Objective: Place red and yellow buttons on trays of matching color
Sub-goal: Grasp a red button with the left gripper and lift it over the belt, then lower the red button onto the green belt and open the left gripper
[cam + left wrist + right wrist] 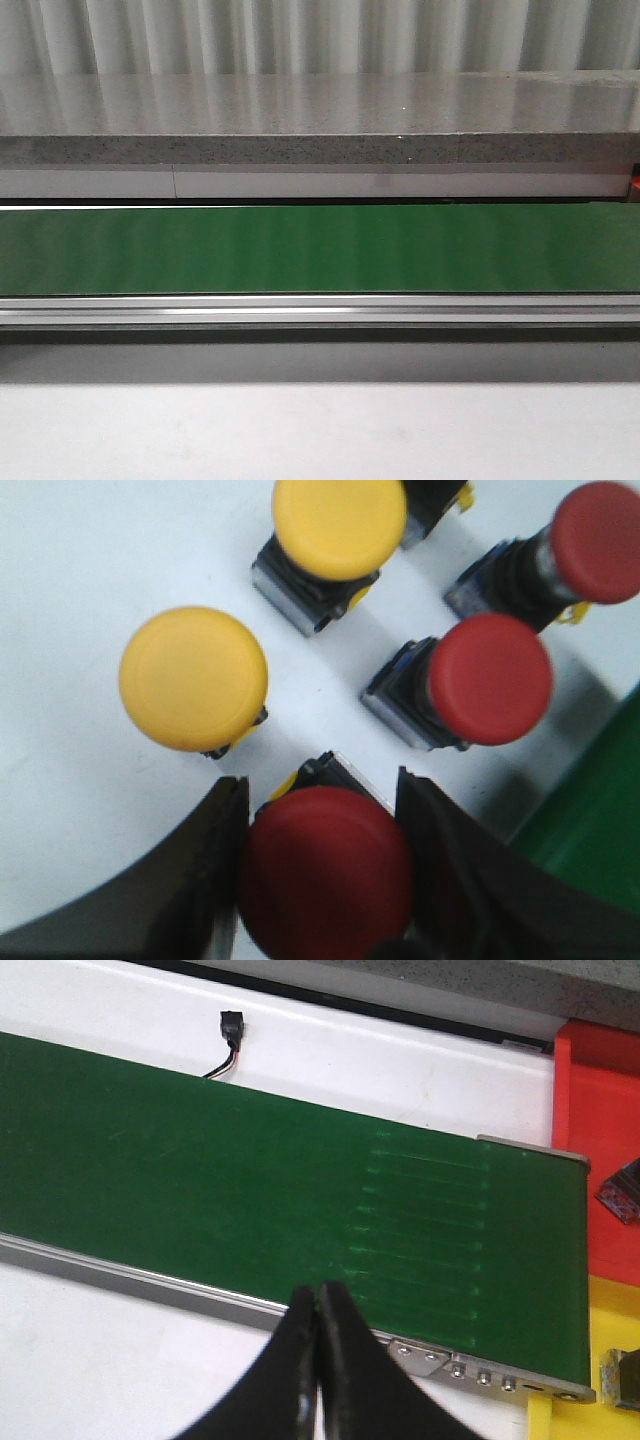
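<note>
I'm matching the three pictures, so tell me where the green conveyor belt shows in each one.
Front view: green conveyor belt spans the full width at mid-height.
Left wrist view: only a corner of it, lower right, beside the red buttons.
Right wrist view: it runs diagonally across the picture, beyond the shut fingers.
Shared landmark: the belt itself.
</note>
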Robot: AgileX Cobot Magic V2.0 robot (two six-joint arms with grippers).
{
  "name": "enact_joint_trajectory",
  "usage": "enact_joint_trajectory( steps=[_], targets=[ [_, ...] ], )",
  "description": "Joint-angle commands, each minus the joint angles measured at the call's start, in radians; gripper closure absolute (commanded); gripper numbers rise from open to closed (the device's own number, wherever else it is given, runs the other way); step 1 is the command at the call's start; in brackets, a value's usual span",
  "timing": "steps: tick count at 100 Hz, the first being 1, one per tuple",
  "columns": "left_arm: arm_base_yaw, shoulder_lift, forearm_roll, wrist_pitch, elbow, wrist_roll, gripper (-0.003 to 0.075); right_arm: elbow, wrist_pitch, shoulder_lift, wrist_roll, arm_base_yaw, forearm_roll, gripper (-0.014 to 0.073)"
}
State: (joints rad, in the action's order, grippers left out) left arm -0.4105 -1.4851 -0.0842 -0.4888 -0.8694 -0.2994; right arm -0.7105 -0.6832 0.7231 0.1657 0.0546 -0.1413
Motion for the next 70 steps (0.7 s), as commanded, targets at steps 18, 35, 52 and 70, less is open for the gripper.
enact_joint_trajectory(
  steps=[18, 35, 52, 70],
  targets=[
    [0.064, 0.230, -0.010, 0.006, -0.059, 0.089, 0.0740, -0.023, 0.056, -0.005, 0.011, 0.002, -0.002, 0.0660],
    [0.174, 0.236, -0.006, -0.116, -0.165, 0.181, 0.0740, -0.023, 0.056, -0.005, 0.011, 0.002, -0.002, 0.0660],
    [0.290, 0.170, 0.051, -0.191, -0.256, 0.217, 0.0740, -0.023, 0.056, -0.005, 0.011, 0.002, -0.002, 0.0660],
    [0.387, 0.067, 0.130, -0.209, -0.308, 0.217, 0.0740, -0.023, 0.056, -0.005, 0.011, 0.002, -0.002, 0.0660]
  ],
)
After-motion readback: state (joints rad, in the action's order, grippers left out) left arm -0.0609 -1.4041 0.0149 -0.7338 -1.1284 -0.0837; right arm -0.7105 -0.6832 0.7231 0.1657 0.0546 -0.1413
